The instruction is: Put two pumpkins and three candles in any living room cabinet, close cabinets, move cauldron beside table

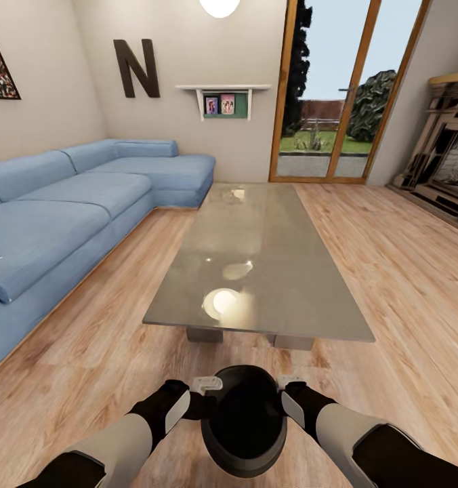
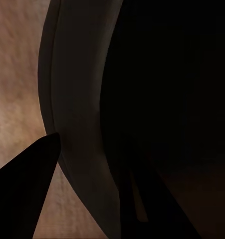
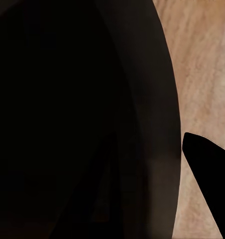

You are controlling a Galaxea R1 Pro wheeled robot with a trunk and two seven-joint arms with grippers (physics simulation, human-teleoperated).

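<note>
holding a round black cauldron (image 1: 244, 420) between them, both robot arms reach forward low in the head view. the left gripper (image 1: 203, 393) is at the pot's left side and the right gripper (image 1: 284, 390) at its right side, each pale tip touching the rim near the widest part. in the left wrist view one dark finger (image 2: 27, 194) lies outside the curved wall of the cauldron (image 2: 77, 124) and another dark shape sits inside the mouth, so the fingers straddle the rim, partly closed on it. the right wrist view shows the same on the other side: a dark finger (image 3: 209, 184) outside the pot wall (image 3: 162, 124), with the inside too dark to make out clearly. the cauldron is above the wooden floor (image 1: 405, 271), just in front of the near short end of a long low coffee table (image 1: 269, 244) with a glossy grey top, close to it but not touching. bright lamp reflections sit on the glass near that end. a blue corner sofa (image 1: 59, 217) runs along the left wall. on the far wall hang a large dark letter n (image 1: 136, 68) and a small white shelf (image 1: 222, 95) with pictures. tall glass doors with wooden frames (image 1: 344, 95) show a garden, and a fireplace (image 1: 449, 156) stands at the right.
</note>
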